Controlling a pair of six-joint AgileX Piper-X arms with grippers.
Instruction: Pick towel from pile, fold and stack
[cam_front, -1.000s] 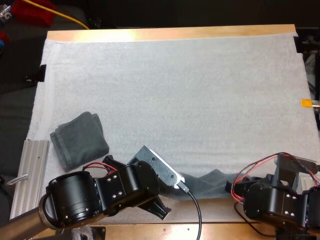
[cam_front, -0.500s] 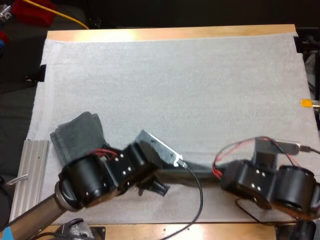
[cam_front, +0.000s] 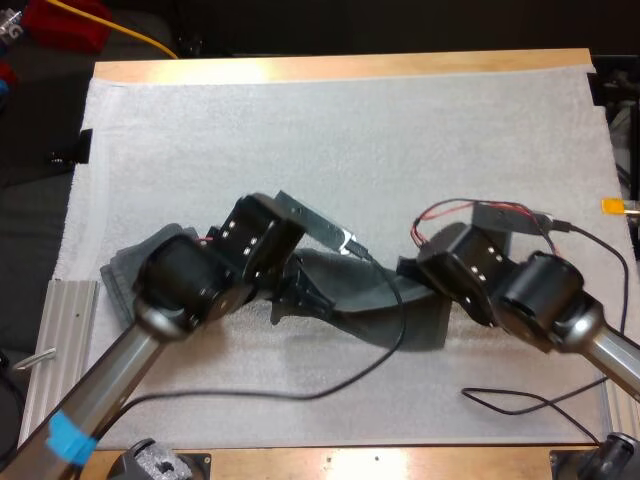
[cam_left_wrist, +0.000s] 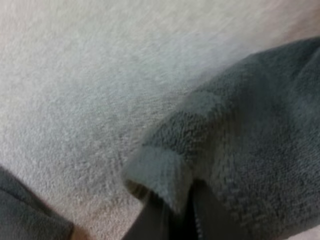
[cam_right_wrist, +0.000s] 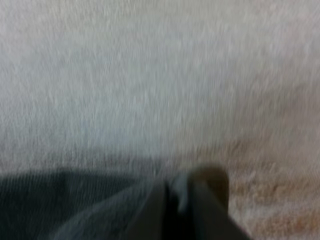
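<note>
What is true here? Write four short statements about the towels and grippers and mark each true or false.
1. The left gripper is shut on the towel. True.
2. The right gripper is open, clear of the towel. False: it is shut on the towel's edge.
3. The towel spans between the two grippers. True.
4. The folded towel lies at the far right of the mat. False: it lies at the mat's left, partly under the left arm.
</note>
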